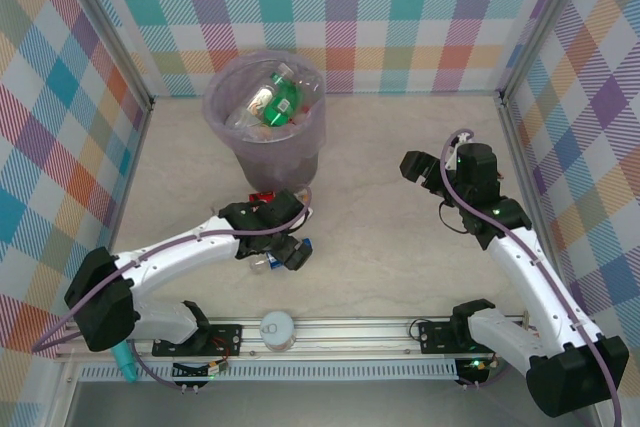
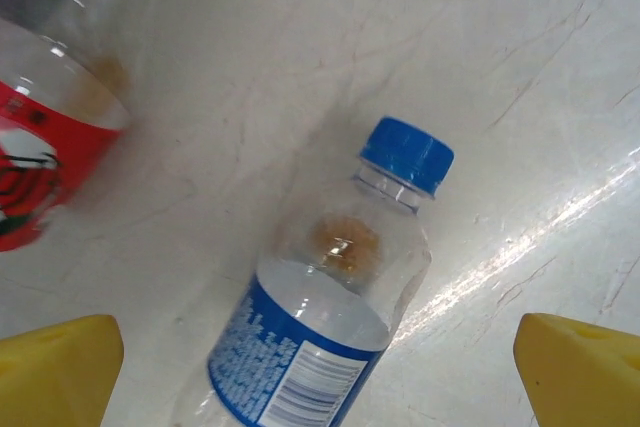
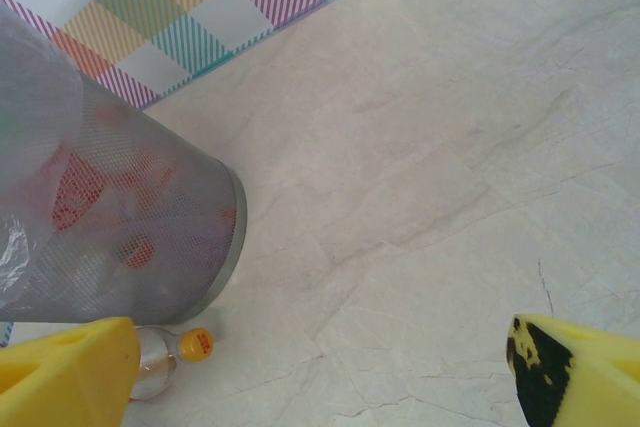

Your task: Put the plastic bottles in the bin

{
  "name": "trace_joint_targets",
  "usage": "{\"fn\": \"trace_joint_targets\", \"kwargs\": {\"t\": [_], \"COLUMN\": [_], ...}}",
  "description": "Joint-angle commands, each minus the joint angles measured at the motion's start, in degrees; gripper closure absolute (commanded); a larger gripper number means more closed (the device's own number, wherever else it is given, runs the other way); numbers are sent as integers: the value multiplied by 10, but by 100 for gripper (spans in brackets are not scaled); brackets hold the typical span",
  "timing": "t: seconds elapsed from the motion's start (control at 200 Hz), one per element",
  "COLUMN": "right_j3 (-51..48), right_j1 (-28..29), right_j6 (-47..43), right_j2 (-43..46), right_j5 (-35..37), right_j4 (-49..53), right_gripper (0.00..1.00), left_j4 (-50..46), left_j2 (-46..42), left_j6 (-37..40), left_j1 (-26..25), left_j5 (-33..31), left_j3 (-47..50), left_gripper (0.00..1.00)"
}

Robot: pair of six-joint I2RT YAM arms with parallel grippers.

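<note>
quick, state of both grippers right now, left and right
left gripper: open, blue-capped bottle lying between its fingers, not gripped
right gripper: open, holding nothing

upright lined bin (image 1: 268, 159) holds several bottles (image 1: 272, 103); a blue-capped bottle (image 2: 330, 297) lies on its side nearby.

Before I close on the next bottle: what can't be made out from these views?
- Top view: the left arm covers the bottles beside the bin, so how many there are is unclear.
- Top view: the bottles inside the bin overlap, so there is no sure count.
- Left wrist: the blue-cap bottle has its base cut off by the bottom edge. The red-label bottle is blurred and cut off at the left edge.
- Right wrist: the orange-cap bottle is partly behind a finger of the right claw.
</note>
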State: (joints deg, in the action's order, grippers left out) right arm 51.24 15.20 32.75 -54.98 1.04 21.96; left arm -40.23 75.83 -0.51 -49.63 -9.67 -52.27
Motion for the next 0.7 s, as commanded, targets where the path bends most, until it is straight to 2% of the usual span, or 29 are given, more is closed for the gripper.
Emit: {"fn": "trace_joint_targets", "kwargs": {"t": [0.0, 0.295, 0.495, 0.695], "right_j3": [13, 12, 11, -4], "right_j1": [-5, -5, -5, -5], "right_j6": [-11, -6, 3, 13], "right_j2": [11, 17, 35, 77], "right_j5": [6, -2, -4, 10], "right_j4": [-6, -8, 5, 8], "right_gripper": [6, 6, 5, 5], "left_j4": [53, 42, 4, -22], "left_j2": [18, 83, 135, 190], "left_j6": [-13, -15, -42, -30], "left_j1": [-5, -5, -5, -5], "left_j5": [18, 2, 15, 13], "left_j3": [16, 5, -17, -42], "left_gripper": [0, 0, 6, 12]}}
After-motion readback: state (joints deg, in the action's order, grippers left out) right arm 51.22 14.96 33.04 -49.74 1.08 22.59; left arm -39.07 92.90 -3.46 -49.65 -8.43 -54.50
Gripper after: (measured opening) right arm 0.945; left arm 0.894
